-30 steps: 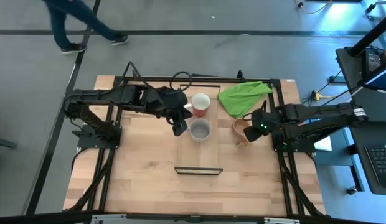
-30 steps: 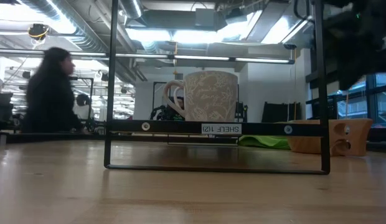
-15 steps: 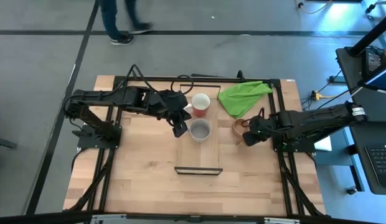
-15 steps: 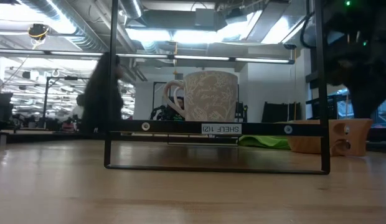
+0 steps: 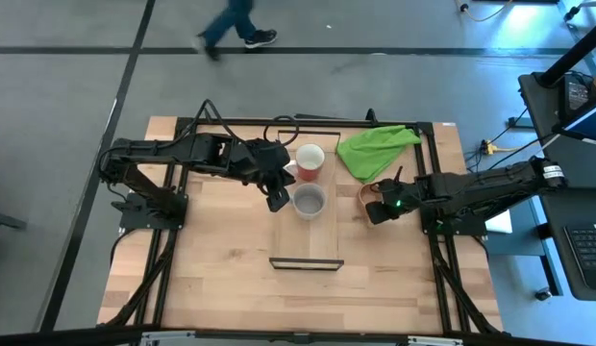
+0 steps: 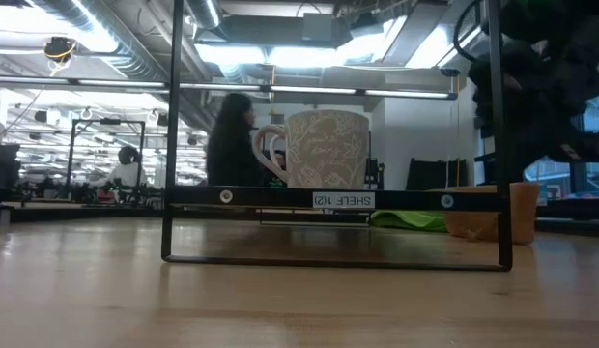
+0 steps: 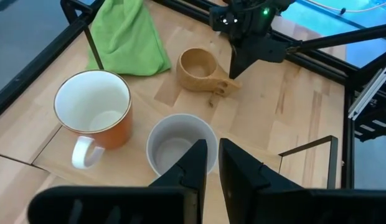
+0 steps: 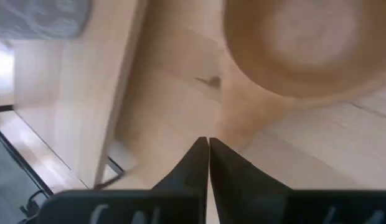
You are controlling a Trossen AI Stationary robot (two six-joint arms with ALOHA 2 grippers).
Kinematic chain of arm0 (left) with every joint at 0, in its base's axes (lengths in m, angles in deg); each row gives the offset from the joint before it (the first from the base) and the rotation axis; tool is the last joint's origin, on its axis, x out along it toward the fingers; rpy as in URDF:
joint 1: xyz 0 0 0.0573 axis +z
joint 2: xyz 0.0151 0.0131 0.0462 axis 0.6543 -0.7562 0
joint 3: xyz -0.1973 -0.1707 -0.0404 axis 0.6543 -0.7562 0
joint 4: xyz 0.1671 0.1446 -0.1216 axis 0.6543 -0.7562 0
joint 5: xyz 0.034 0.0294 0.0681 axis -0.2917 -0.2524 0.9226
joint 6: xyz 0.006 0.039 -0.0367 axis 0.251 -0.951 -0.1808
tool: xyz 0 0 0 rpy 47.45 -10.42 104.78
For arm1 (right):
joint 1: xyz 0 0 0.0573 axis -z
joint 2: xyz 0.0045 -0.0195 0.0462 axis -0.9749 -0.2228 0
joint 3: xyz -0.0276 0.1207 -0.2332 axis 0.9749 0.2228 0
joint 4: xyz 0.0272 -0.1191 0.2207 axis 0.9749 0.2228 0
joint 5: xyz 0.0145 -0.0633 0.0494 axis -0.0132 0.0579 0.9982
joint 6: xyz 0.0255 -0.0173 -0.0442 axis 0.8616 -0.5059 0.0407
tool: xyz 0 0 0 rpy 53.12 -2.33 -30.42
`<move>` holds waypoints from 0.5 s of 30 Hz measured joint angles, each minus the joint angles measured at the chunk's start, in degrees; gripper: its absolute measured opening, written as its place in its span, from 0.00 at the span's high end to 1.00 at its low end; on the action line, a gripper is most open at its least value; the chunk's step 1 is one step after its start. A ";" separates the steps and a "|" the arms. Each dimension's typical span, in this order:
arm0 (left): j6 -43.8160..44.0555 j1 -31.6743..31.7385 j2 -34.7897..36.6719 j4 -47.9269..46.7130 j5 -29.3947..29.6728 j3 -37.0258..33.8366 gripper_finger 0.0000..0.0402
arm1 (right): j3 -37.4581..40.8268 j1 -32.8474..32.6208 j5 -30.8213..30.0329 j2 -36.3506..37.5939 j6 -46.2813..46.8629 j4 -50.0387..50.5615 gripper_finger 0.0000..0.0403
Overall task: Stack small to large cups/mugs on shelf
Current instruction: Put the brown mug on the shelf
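we judged the tan cup [image 7: 202,68], right of centre, light and stiff, best pinched by its handle, our right gripper [image 8: 208,144] closed and empty above it.

2 mugs [image 5: 309,200] on shelf [image 5: 305,242]; wooden cup [image 5: 371,197] right.
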 joint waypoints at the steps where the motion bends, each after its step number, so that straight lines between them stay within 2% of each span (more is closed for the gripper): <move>1: 0.00 0.00 0.00 0.00 0.01 0.00 0.91 | 0.00 0.00 -0.10 -0.15 -0.09 -0.93 0.96; 5: -0.02 0.02 0.00 0.00 0.18 -0.02 0.91 | -0.02 0.01 -1.15 -0.89 -2.05 -4.76 0.96; 8: -0.01 0.00 0.00 0.07 0.20 -0.04 0.91 | -1.33 0.02 -4.77 -0.85 -5.26 -7.47 0.96; 11: 0.00 0.02 0.00 0.33 0.20 -0.04 0.91 | -5.08 0.71 -10.78 -0.97 -11.18 -4.49 0.96; 15: 0.00 0.00 0.00 1.24 0.20 -0.04 0.91 | -9.61 3.62 -17.16 -1.44 -19.13 5.12 0.96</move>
